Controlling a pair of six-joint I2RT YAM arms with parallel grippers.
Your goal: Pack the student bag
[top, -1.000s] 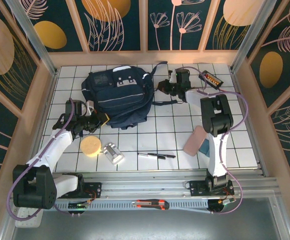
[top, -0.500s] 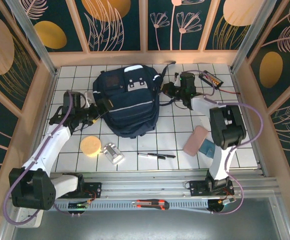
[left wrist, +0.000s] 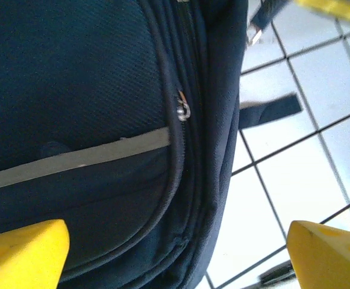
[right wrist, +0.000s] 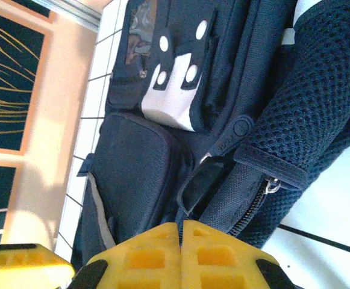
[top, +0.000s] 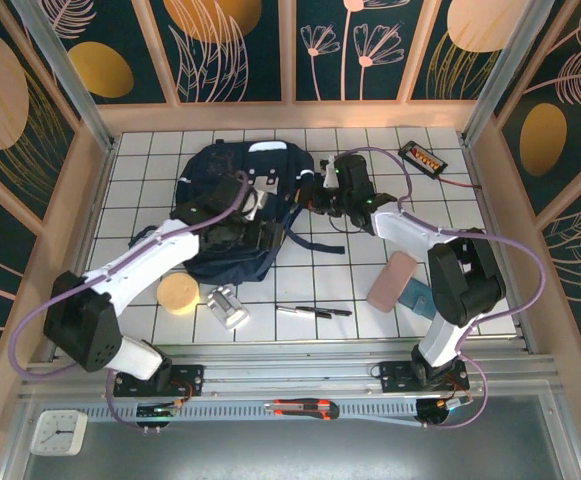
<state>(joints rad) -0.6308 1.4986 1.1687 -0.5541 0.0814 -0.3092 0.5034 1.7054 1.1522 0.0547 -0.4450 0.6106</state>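
The student bag (top: 210, 172), a dark navy backpack with a pale stripe (left wrist: 72, 159) and a grey-white patch (right wrist: 175, 90), lies crumpled at the back middle of the tiled table. My left gripper (top: 255, 238) hovers open over the bag's near right part, its yellow fingertips (left wrist: 21, 253) wide apart and touching nothing; a zipper pull (left wrist: 182, 111) shows below it. My right gripper (top: 315, 195) is at the bag's top right, its fingers (right wrist: 144, 259) pressed together on a thin dark strap of the bag (right wrist: 202, 183).
A round yellow sponge (top: 177, 293), a silver item (top: 228, 307) and a black pen (top: 315, 311) lie in front of the bag. At the right rest a pink case (top: 392, 281) and a blue item (top: 416, 296). A black device (top: 422, 157) is at the back right.
The left gripper opened, let go at the bag's left side and swung right over the bag. The right gripper pulled the strap leftward, and the bag shifted a little.
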